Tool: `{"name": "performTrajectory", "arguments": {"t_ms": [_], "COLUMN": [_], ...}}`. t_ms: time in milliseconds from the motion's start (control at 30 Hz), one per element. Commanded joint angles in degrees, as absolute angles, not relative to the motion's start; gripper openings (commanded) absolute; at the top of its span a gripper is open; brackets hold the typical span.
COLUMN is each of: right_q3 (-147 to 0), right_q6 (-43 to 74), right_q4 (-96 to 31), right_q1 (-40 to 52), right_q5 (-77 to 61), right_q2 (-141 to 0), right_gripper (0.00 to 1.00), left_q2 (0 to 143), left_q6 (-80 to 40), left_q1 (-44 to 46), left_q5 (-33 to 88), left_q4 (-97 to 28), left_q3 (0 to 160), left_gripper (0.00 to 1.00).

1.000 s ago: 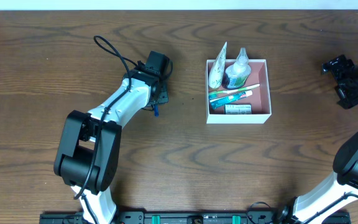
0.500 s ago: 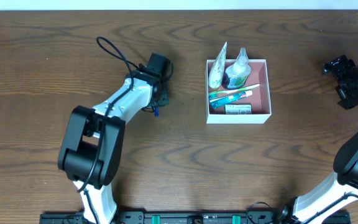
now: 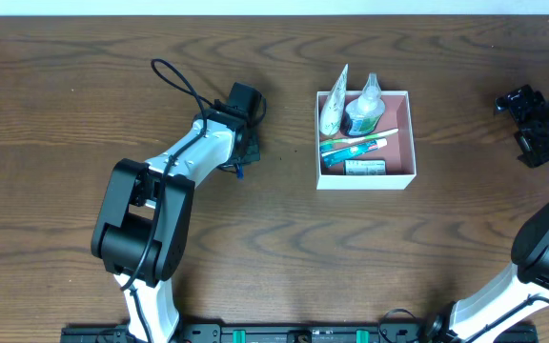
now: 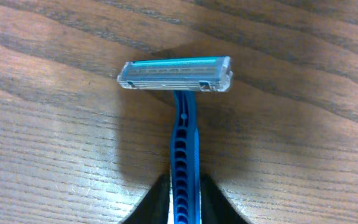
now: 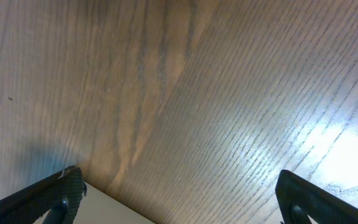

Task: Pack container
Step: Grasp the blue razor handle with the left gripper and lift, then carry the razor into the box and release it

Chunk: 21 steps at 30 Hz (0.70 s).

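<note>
Currently left pincer [image 4: 185, 193] closed on handle of blue razor [image 4: 174, 74], razor head resting on bench [image 3: 65, 95], left of container [image 3: 404, 143]. Right pincer [image 5: 178, 186] spread wide, nothing between fingers, over bare wood at far right. Container sits centre-right on bench, apart from both pincers, toothbrush [image 3: 355, 145] and bottle [image 3: 362, 119] inside.

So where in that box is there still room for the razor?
In the container, a bare pink strip runs along the right wall, beside the bottle and toothbrush; the razor might fit there. The left side and middle are crowded.
</note>
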State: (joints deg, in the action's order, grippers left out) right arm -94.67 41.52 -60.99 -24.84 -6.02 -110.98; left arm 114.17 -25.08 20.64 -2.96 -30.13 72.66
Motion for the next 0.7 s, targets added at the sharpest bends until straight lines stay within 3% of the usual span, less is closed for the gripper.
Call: {"name": "performTrajectory", "arguments": {"t_ms": [0, 67, 433, 667], "right_q3": [-94.70, -94.70, -94.70, -94.70], "right_q6": [42.15, 42.15, 42.15, 42.15], "right_q4": [-61.08, -61.06, -61.06, -61.06], "right_q1": [-25.12, -25.12, -25.12, -25.10], "right_q5": [-6.04, -6.04, -6.02, -6.04], "right_q2": [-110.96, -110.96, -110.96, -110.96], "right_gripper": [0.99, 0.99, 0.99, 0.99], "left_q2": [114.93, 114.28, 107.94, 95.35], "left_q6": [-24.91, -24.62, -19.68, -18.41], "left_q1": [20.56, 20.56, 20.56, 20.71], "left_q5": [-2.98, -3.01, -3.66, -3.36], "left_q4": [-30.13, -30.11, -29.67, -26.76], "left_q3": [72.40, 72.55, 75.37, 75.64], "left_gripper": [0.11, 0.06, 0.06, 0.06]}}
